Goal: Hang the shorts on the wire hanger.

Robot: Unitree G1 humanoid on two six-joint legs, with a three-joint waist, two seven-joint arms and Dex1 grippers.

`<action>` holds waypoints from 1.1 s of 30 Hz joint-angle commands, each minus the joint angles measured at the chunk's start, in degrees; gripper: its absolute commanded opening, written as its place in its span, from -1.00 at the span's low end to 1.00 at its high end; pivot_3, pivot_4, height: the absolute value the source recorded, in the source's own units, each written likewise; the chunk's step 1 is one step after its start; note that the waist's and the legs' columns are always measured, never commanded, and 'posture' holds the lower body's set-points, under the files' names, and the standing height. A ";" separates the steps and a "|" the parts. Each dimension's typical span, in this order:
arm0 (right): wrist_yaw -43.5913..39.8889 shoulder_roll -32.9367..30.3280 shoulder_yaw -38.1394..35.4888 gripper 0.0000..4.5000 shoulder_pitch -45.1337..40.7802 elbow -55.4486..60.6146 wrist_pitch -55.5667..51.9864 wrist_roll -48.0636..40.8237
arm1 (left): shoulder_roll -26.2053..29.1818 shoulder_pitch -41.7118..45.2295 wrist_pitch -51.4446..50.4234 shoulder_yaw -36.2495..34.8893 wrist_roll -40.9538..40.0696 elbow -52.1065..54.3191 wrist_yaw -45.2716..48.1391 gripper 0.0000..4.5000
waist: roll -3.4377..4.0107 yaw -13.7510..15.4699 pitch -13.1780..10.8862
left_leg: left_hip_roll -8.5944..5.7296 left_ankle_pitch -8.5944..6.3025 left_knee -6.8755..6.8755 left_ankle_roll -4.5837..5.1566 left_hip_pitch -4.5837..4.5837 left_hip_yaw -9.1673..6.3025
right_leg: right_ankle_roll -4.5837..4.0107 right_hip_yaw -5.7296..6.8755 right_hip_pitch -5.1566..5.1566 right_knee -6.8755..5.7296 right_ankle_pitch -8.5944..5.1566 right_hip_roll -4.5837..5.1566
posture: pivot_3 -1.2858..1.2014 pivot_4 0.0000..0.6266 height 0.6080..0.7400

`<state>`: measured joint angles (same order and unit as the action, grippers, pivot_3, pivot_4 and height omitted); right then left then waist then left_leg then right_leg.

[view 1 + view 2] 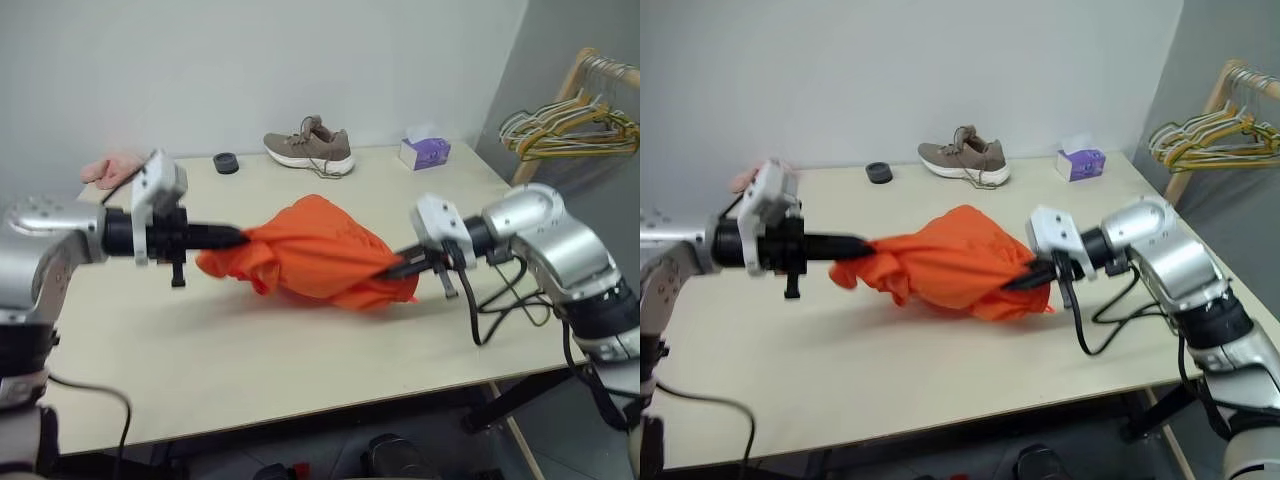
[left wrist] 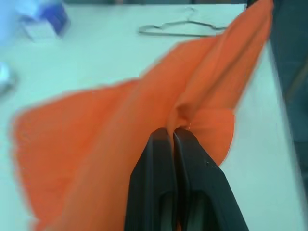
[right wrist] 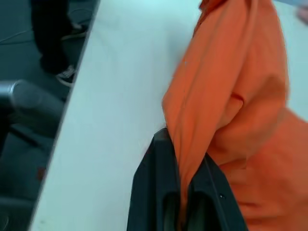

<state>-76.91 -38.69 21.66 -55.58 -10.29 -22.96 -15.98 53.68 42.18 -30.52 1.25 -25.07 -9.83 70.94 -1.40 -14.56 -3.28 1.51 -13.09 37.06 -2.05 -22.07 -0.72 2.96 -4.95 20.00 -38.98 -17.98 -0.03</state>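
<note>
The bright orange shorts (image 1: pixel 318 250) hang bunched above the table (image 1: pixel 250 350), stretched between my two grippers. My left gripper (image 1: pixel 240 237) is shut on the shorts' left end; in the left wrist view its black fingers (image 2: pixel 159 159) pinch a fold of the fabric. On the right end my right gripper (image 1: pixel 392 268) is shut too, with cloth caught between its fingers (image 3: pixel 154 163). The thin wire hanger (image 2: pixel 142 31) lies flat on the table beyond the shorts in the left wrist view; in the head views it is behind my right arm.
At the table's back stand a brown shoe (image 1: pixel 310 147), a purple tissue box (image 1: pixel 425 152), a black ring (image 1: pixel 226 163) and a pink cloth (image 1: pixel 112 168). A bunch of hangers (image 1: pixel 570 125) hangs on a rack at right. A person's legs (image 3: pixel 53 38) stand beside the table.
</note>
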 commanded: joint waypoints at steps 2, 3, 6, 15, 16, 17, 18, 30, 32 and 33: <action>12.80 6.77 2.61 -0.99 -13.38 -30.98 14.31 15.00 | -8.21 14.29 14.22 4.74 13.35 -22.34 -10.49 -1.00 | -0.07 -0.42 -0.04 | 0.02 0.02 -0.02 0.03 0.06 0.12 | 0.02 -0.15 -0.09 -0.01 0.04 0.00 | -0.16 -1.00 1.00; 17.05 8.98 3.41 -0.99 -17.27 -37.70 18.75 18.13 | -10.44 18.56 17.83 5.49 16.04 -28.14 -14.09 -1.00 | -0.07 -0.75 -0.04 | 0.03 0.03 -0.04 0.04 -0.05 0.17 | 0.04 -0.20 -0.07 -0.02 0.06 0.00 | -0.16 -1.00 1.00; 41.05 15.04 7.13 -0.99 -30.70 -53.86 31.59 29.71 | -14.54 33.42 29.13 7.22 24.47 -46.33 -29.81 -1.00 | -0.04 -2.28 -0.09 | 0.02 0.05 -0.02 0.02 -0.94 0.17 | -0.04 -0.30 0.82 -0.16 0.38 0.10 | -0.16 -1.00 1.00; 78.86 16.00 7.70 -0.99 -52.39 -62.10 52.35 44.46 | -5.51 62.45 57.67 19.01 51.67 -58.23 -61.20 -1.00 | -0.06 -6.90 -0.34 | -0.11 0.38 -1.04 -0.52 -3.18 0.90 | 0.29 -0.57 4.11 -1.07 0.19 1.02 | -0.16 -1.00 1.00; 80.56 15.27 7.35 -0.99 -51.10 -61.37 54.97 44.98 | -3.12 63.30 61.40 22.59 57.82 -56.23 -65.77 -1.00 | -0.05 -7.02 -0.34 | -0.11 0.39 -1.08 -0.53 -3.37 0.91 | 0.28 -0.58 4.34 -1.10 0.19 1.02 | -0.15 -1.00 1.00; 81.77 14.80 7.11 -0.99 -50.14 -60.99 56.87 45.43 | -1.57 63.90 64.01 25.15 62.19 -55.19 -69.19 -1.00 | -0.04 -6.96 -0.33 | -0.08 0.38 -1.13 -0.52 -3.28 0.91 | 0.29 -0.55 4.30 -1.17 0.18 1.01 | -0.15 -1.00 1.00; 82.58 14.26 7.16 -0.99 -48.44 -60.24 58.88 45.93 | 0.06 63.94 66.39 27.32 66.14 -53.76 -72.02 -1.00 | -0.03 -6.79 -0.32 | -0.09 0.37 -1.26 -0.52 -3.03 0.92 | 0.30 -0.56 4.09 -1.14 0.17 1.03 | -0.14 -1.00 1.00; 55.05 15.83 12.85 -0.99 -0.65 -35.86 68.64 42.85 | 12.07 -2.44 40.12 10.87 27.05 -15.91 -23.83 -1.00 | -0.60 -6.40 -0.40 | -0.77 0.60 -1.05 0.49 0.91 0.94 | 0.80 -0.48 -0.27 -0.77 -0.22 1.22 | -0.12 -1.00 1.00; 47.54 13.68 13.50 -0.99 4.44 -28.29 67.14 40.92 | 14.36 -17.11 28.77 6.62 18.25 -4.17 -19.03 -1.00 | -0.75 -6.48 -0.27 | -0.72 0.63 -0.12 0.39 -1.14 0.38 | 0.54 -0.41 1.55 -1.39 0.06 1.40 | -0.12 -1.00 1.00; 42.84 12.31 13.79 -0.99 6.98 -24.18 65.32 39.07 | 15.78 -24.58 24.34 4.40 14.51 1.02 -16.76 -1.00 | -0.82 -6.47 -0.22 | -0.70 0.66 0.04 0.08 -1.94 0.12 | 0.56 -0.29 2.29 -1.83 0.03 1.40 | -0.12 -1.00 1.00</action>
<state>-27.27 -22.33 36.98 -50.15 -40.40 44.26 26.81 63.50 22.74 4.78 13.70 -4.81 -13.81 50.93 -2.23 -21.03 -3.50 0.83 -12.41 37.06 -2.02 -24.31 -0.80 3.53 -5.12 22.50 -40.79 -17.94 1.36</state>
